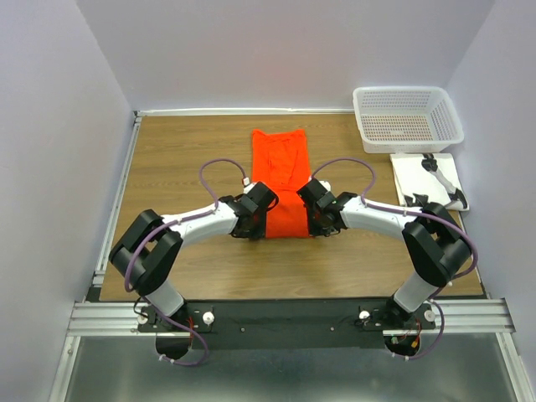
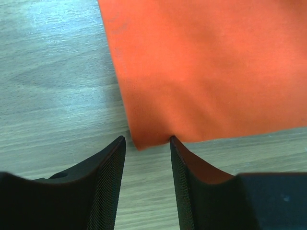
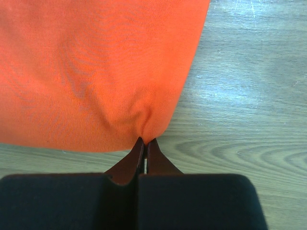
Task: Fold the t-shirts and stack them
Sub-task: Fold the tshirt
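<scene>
One bright orange-red t-shirt [image 1: 281, 180] lies on the wooden table, folded into a long narrow strip running from far to near. My left gripper [image 1: 261, 223] sits at its near left corner. In the left wrist view that gripper [image 2: 146, 139] is open, and the t-shirt [image 2: 211, 67] corner reaches just between its fingertips without being pinched. My right gripper [image 1: 313, 221] is at the near right corner. In the right wrist view it [image 3: 145, 140] is shut on the t-shirt [image 3: 96, 72] hem, and the cloth puckers at the tips.
A white mesh basket [image 1: 408, 90] stands at the far right corner. In front of it lies a folded white t-shirt [image 1: 414, 172] with a black-and-grey print. Bare wood [image 1: 184, 151] spreads left of the orange-red shirt.
</scene>
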`<state>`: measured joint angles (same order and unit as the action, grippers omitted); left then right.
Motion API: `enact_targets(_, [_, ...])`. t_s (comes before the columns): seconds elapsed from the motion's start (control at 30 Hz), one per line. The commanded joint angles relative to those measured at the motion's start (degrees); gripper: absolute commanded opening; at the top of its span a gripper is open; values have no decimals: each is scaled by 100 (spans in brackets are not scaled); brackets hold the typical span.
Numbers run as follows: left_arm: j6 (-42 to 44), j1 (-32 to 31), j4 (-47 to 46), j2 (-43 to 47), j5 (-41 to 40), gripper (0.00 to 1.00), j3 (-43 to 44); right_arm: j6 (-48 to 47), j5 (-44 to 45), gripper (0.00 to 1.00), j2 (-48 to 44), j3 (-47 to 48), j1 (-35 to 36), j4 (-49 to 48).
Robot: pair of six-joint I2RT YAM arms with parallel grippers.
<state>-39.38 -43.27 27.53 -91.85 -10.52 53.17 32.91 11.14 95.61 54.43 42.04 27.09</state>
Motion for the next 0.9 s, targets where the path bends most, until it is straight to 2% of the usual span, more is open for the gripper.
enact_targets(0.0, [-70, -42, -19, -166, -231, 49, 106, -39, -129, 0, 546, -451, 85, 367])
enact_targets(0.27, [-27, -42, 68, -465, -152, 36, 53, -56, -156, 0, 537, -442, 85, 376])
enact_targets(0.43, [35, -42, 174, -561, -134, 34, 18, -65, -173, 1, 528, -451, 94, 376])
enact_targets(0.53, [62, -50, 253, -597, -143, 20, -8, -74, -191, 1, 520, -451, 102, 376])
enact_targets(0.57, [70, -50, 270, -597, -134, 9, -8, -82, -208, 0, 520, -451, 94, 376])
enact_targets(0.63, [79, -50, 332, -571, -117, 0, -61, -109, -331, 0, 485, -477, 94, 384])
enact_targets(0.8, [123, -112, 665, -272, -20, 0, -184, 23, -1033, 0, 177, -627, 243, 577])
enact_targets(0.87, [80, -199, 946, 17, 68, 0, -289, 75, -1078, 0, 72, -610, 418, 1006])
